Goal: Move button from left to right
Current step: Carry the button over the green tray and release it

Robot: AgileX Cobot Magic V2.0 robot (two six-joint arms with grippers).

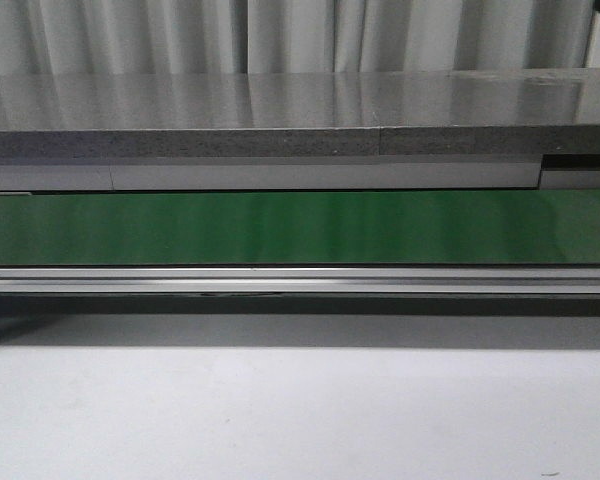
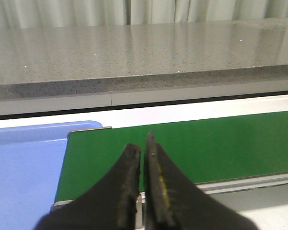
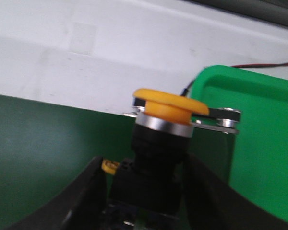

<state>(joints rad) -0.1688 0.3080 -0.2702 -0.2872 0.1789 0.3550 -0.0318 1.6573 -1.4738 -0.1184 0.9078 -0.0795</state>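
Note:
The button [image 3: 170,103], with a yellow-orange mushroom cap, a silver ring and a black body, sits tilted between the fingers of my right gripper [image 3: 146,163]. The gripper is shut on its black body and holds it over the green belt [image 3: 38,143], close to the rim of a green tray [image 3: 259,143]. My left gripper [image 2: 141,146] is shut and empty above the left end of the green belt [image 2: 221,143]. Of the grippers and the button, only a dark bit shows, at the top right corner of the front view.
A blue tray [image 2: 24,167] lies just past the belt's left end. A grey stone counter [image 1: 280,110] runs behind the belt [image 1: 300,228]. White table surface [image 1: 300,410] lies in front. A red and black wire [image 3: 264,64] runs behind the green tray.

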